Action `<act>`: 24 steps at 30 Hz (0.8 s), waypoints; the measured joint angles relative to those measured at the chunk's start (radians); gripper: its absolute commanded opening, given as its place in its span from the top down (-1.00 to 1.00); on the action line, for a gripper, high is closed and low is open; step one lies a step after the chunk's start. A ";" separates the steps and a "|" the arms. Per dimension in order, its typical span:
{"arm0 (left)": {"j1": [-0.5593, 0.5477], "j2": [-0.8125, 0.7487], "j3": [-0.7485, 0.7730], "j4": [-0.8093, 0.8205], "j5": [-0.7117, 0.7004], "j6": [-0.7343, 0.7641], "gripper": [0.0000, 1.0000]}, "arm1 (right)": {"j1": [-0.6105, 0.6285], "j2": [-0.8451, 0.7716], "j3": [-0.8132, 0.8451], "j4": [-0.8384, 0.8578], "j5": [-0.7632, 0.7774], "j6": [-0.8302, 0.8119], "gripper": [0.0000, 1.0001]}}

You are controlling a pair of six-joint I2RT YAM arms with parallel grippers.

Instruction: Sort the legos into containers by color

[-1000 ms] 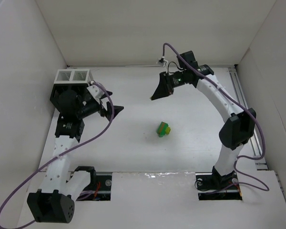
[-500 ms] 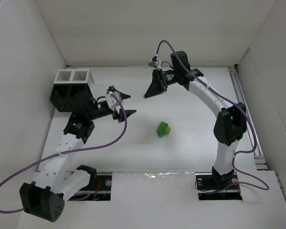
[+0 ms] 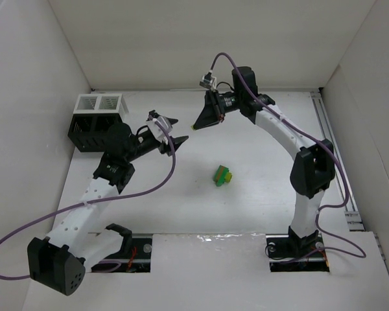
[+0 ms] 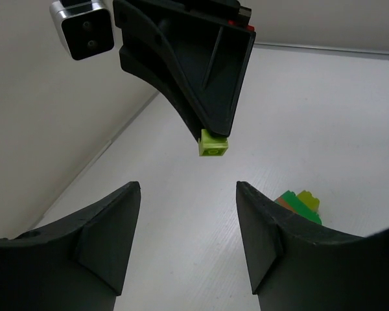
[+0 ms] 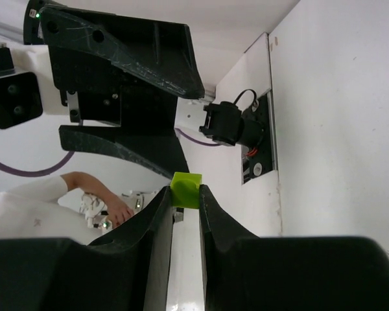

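- Yellow-green plastic is what matters here: one tiny yellow-green brick [image 4: 213, 144] sits pinched at the very tips of my right jaws, which are closed on it and hold it in the air well above the tabletop [image 3: 259, 168].
- My left jaws stand apart with nothing between them. They point straight at the right jaws, tip to tip.
- From the left wrist, the brick lies ahead, right of centre over the gap between my left jaws but beyond their tips, not yet between them.
- The brick is close to a cube, so it has no long axis to line up with. About half of it sticks out past the right tips, and that free half is what my left jaws can take.
- The face turned toward my left wrist shows a round socket or stud; I cannot tell which.
- I judge this to be a handover. My left arm is the one nearer the black slatted rack [image 3: 97, 120] at the far left, just behind it.
- The other legos [image 3: 222, 175] lie in a small green and yellow-green cluster on the tabletop between my arms, with a hint of orange, well apart from both jaws.
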State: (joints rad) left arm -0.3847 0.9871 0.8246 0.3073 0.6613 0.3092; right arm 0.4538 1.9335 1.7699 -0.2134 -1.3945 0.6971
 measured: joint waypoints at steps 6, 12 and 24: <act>-0.010 0.003 0.000 0.016 -0.011 -0.024 -0.17 | 0.020 0.000 0.000 0.013 0.052 0.008 0.74; -0.013 0.003 -0.001 0.026 -0.010 -0.042 -0.09 | 0.036 0.003 0.010 0.016 0.084 0.011 0.74; -0.013 0.013 -0.026 0.060 -0.008 -0.059 -0.01 | 0.043 0.006 0.036 0.023 0.105 0.014 0.74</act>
State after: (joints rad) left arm -0.3977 0.9997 0.7990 0.3676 0.6533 0.2504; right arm 0.4969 1.9400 1.8057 -0.1905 -1.2900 0.7116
